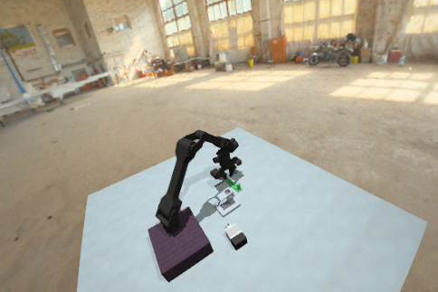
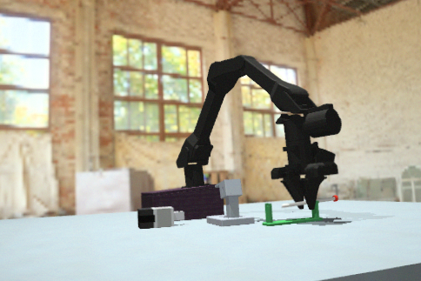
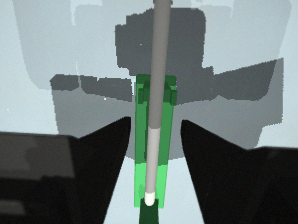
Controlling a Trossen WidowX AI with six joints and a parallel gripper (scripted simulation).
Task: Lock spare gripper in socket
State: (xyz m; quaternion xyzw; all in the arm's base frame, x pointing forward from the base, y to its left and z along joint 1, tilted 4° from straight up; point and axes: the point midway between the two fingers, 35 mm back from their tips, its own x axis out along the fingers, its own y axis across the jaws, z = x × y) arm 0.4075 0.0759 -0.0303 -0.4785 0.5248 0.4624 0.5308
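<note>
Looking down through your wrist view, you have the gripper (image 3: 153, 150) lowered over the lock pin (image 3: 159, 75), its two dark fingers spread on either side of the grey shaft with a gap showing on both sides, so nothing is pinched. The pin lies along a green cradle (image 3: 141, 130), resting across its posts with its pale end farthest from the camera. In your exterior view the fingertips reach down to pin height beside the cradle's far post (image 2: 316, 211), and the pin's red cap (image 2: 335, 198) sticks out beyond them. The grey mount (image 2: 230, 208) with its socket stands just beside the cradle's other end, between the cradle and the spare gripper (image 2: 156, 217), which lies on its side on the pale mat (image 1: 317, 243) near the arm's dark purple base block (image 1: 181, 252).
</note>
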